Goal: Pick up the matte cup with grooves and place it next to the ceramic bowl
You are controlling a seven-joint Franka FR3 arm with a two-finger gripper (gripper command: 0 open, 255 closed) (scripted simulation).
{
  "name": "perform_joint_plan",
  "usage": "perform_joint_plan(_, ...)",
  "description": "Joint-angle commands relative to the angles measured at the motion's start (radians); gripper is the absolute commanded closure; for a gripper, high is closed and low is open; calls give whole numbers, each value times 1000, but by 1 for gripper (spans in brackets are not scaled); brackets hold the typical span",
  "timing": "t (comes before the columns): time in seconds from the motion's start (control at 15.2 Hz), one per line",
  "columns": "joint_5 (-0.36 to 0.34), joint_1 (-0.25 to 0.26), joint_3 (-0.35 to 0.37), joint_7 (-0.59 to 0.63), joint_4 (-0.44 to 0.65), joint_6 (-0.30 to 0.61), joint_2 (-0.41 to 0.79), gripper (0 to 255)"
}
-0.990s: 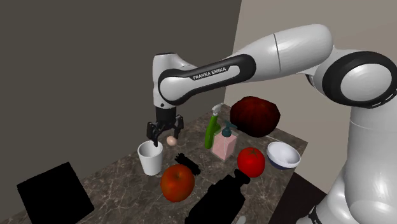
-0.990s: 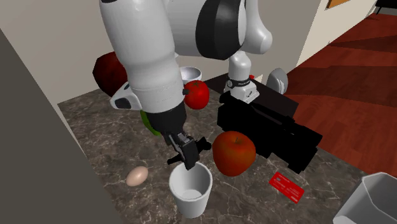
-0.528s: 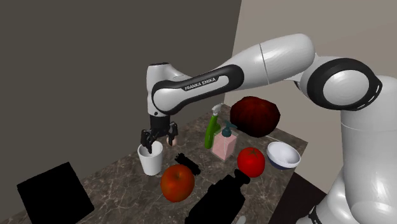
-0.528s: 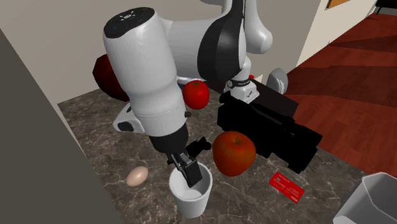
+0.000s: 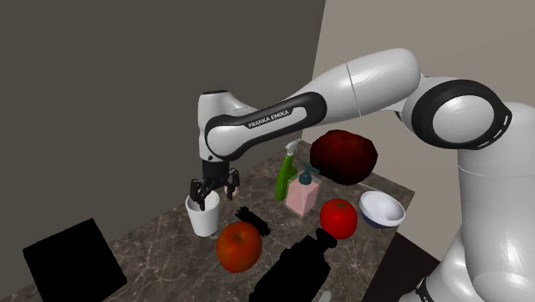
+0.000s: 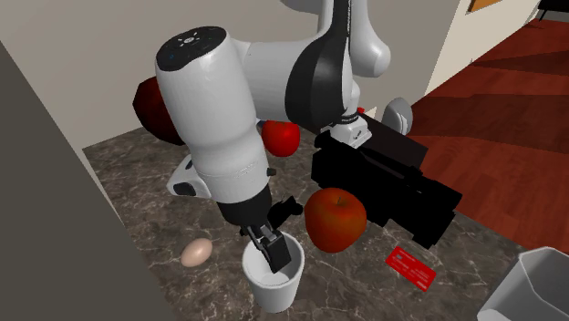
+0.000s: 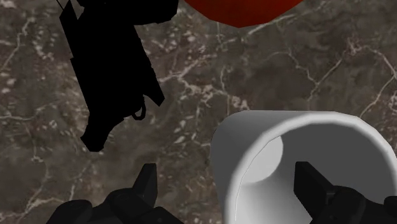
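Observation:
The white cup (image 5: 203,218) stands upright on the dark marble table (image 5: 154,240), near its wall-side edge. My black gripper (image 5: 208,195) is open and lowered over the cup's rim. In the wrist view one finger (image 7: 312,184) reaches inside the cup (image 7: 254,149) and the other finger (image 7: 147,183) stays outside, so the cup's wall lies between them untouched. The second exterior view shows a finger dipping into the cup (image 6: 272,283) below the gripper (image 6: 276,239). The white bowl (image 5: 381,209) sits at the table's far end, toward the shoulder view's right.
A red apple (image 5: 238,247) lies close beside the cup, a tomato (image 5: 339,218) near the bowl. A pink soap dispenser (image 5: 302,194), a green bottle (image 5: 285,177), a dark red lump (image 5: 343,154) and black objects (image 6: 392,182) crowd the table. An egg (image 6: 196,253) lies beside the cup.
The gripper has moved toward the shoulder view's left and come down onto the cup's rim, one finger entering the cup. The fingers stayed open. The cup has not moved.

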Motion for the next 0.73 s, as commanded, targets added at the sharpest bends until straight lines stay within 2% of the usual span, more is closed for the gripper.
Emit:
perform_joint_plan(0.0,0,0,0,0,0,0,0,0)
perform_joint_plan(0.07,0,0,0,0,0,0,0,255)
perform_joint_plan(0.66,0,0,0,0,0,0,0,255)
